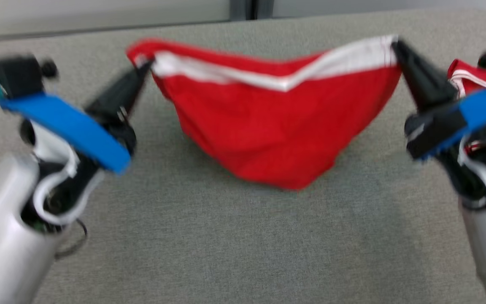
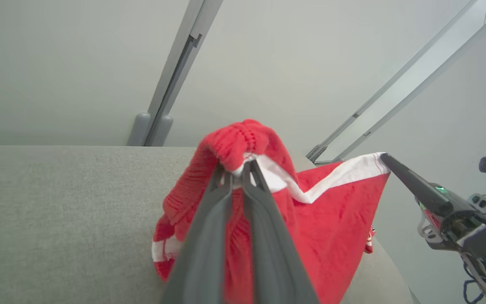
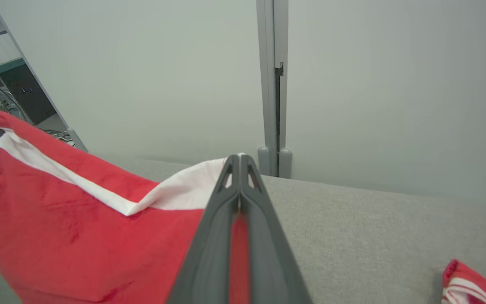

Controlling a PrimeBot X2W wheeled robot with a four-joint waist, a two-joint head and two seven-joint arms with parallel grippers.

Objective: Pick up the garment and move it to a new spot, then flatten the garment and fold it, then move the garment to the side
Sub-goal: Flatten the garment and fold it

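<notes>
Above the grey worktop [image 1: 226, 253], the red garment [image 1: 276, 126] hangs stretched between the two arms. Its white-banded top edge sags in the middle. Its lowest point is at or just over the surface; I cannot tell which. The left gripper [image 1: 144, 67] has its jaws pinched on a bunched red corner, and the right gripper [image 1: 397, 44] has its jaws pressed tight on the white band at the other corner. A second red-and-white cloth [image 1: 468, 78] lies beside the right arm.

The step in hand looks like carrying the garment to its spot and laying it flat. To do it well, the arms should draw apart evenly until the top edge is taut. Both corners should then come down together, so the bottom lands first and the fabric rolls out without creases, well apart from the second cloth.
</notes>
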